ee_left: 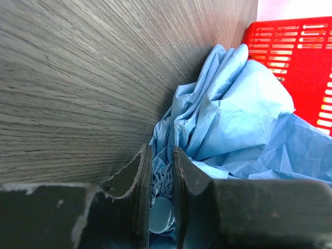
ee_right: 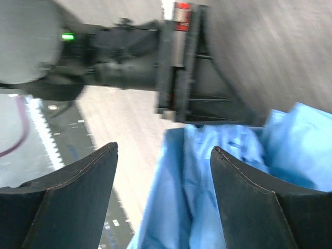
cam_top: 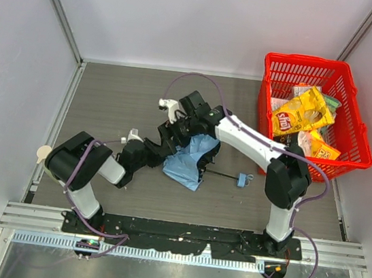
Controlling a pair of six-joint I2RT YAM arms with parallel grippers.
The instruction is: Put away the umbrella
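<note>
The umbrella [cam_top: 186, 163] lies crumpled mid-worktop, its handle [cam_top: 242, 180] pointing toward the right edge. My left gripper [ee_left: 162, 150] pinches a fold of its blue fabric. My right gripper [ee_right: 163, 150] hangs over the canopy, jaws spread wide. Red basket [cam_top: 303, 71]: far right corner.

Top view: the right arm [cam_top: 241, 136] covers the upper part of the umbrella [cam_top: 185, 168] — the ribs are not discernible there. Right wrist view: motion blur throughout. Left wrist view: the red basket [ee_left: 306, 88] is cut off by the right edge — the umbrella fabric by the bottom edge.
</note>
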